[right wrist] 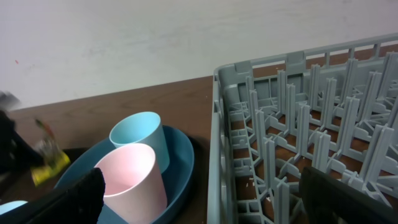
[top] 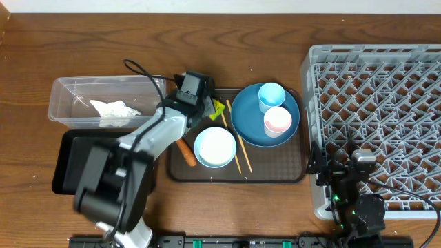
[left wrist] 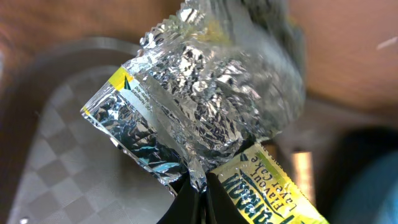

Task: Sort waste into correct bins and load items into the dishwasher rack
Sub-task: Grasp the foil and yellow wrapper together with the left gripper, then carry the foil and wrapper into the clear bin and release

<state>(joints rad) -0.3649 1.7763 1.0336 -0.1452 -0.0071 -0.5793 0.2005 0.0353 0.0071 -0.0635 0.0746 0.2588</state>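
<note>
Left wrist view, lower centre: your left end effector (left wrist: 198,202) is pinched shut on the snack wrapper (left wrist: 199,99) by its flat seam, the best hold on light, slippery foil; your right end effector (right wrist: 211,208) gapes wide, empty

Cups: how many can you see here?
2. The light blue cup and the pinkish-white cup stand side by side on the blue plate. No others show; none seems hidden.

The dishwasher rack (right wrist: 298,124) fills the right half, pegs upright. Left of it, the light blue cup (right wrist: 140,134) and the pinkish-white cup (right wrist: 130,177) stand upright, side by side, on the blue plate (right wrist: 180,168). The right gripper (right wrist: 202,198) has its dark fingers (right wrist: 78,196) spread wide, holding nothing.
</note>
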